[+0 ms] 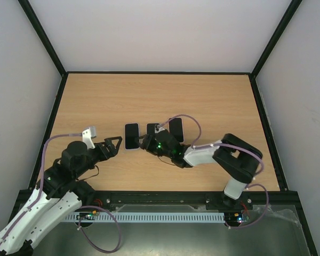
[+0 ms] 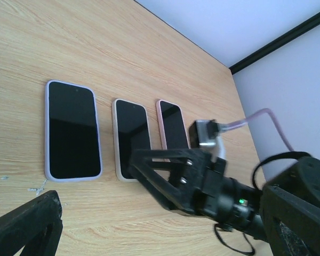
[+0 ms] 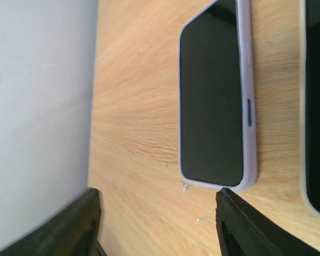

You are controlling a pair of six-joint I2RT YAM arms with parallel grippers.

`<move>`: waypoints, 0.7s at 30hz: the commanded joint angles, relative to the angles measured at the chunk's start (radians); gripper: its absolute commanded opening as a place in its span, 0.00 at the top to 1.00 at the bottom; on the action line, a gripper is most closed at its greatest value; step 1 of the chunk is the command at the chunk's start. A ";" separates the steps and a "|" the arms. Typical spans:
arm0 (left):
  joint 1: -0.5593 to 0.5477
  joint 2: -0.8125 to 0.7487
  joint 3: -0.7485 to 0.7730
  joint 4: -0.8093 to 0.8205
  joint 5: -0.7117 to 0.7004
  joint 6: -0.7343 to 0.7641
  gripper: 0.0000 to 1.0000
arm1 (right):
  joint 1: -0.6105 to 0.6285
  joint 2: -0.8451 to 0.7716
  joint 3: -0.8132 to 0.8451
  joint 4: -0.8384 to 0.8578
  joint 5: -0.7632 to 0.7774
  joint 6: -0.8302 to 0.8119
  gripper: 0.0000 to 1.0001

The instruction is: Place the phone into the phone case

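Three dark-screened phones lie face up in a row mid-table, each framed by a case. The left one has a lavender case [image 1: 131, 136] [image 2: 73, 130] [image 3: 213, 101], the middle one a cream case [image 1: 152, 129] [image 2: 131, 130] [image 3: 316, 106], the right one a pink case [image 1: 176, 128] [image 2: 172, 124]. My right gripper [image 1: 148, 143] [image 3: 157, 224] hangs low by the near end of the lavender-cased phone. It is open, with bare wood between its fingers [image 3: 250, 226]. Left of the lavender-cased phone my left gripper [image 1: 116, 145] is open and holds nothing.
A black frame [image 1: 160, 72] edges the wooden table, with white walls behind it. Small pale crumbs [image 3: 184, 185] lie on the wood by the lavender case's near corner. The right arm's cable [image 1: 189, 120] loops over the pink-cased phone.
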 commanded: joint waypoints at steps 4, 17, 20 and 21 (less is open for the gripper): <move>0.003 0.030 0.050 -0.005 -0.027 -0.011 0.01 | -0.004 -0.266 -0.095 -0.176 0.082 -0.113 0.28; 0.006 0.122 0.193 -0.018 -0.048 0.048 0.01 | -0.005 -0.922 -0.065 -0.774 0.343 -0.418 0.03; 0.006 0.125 0.231 0.001 -0.042 0.078 0.01 | -0.004 -1.005 -0.034 -0.863 0.358 -0.436 0.03; 0.006 0.126 0.245 0.007 -0.035 0.090 0.01 | -0.005 -1.023 -0.029 -0.882 0.358 -0.434 0.03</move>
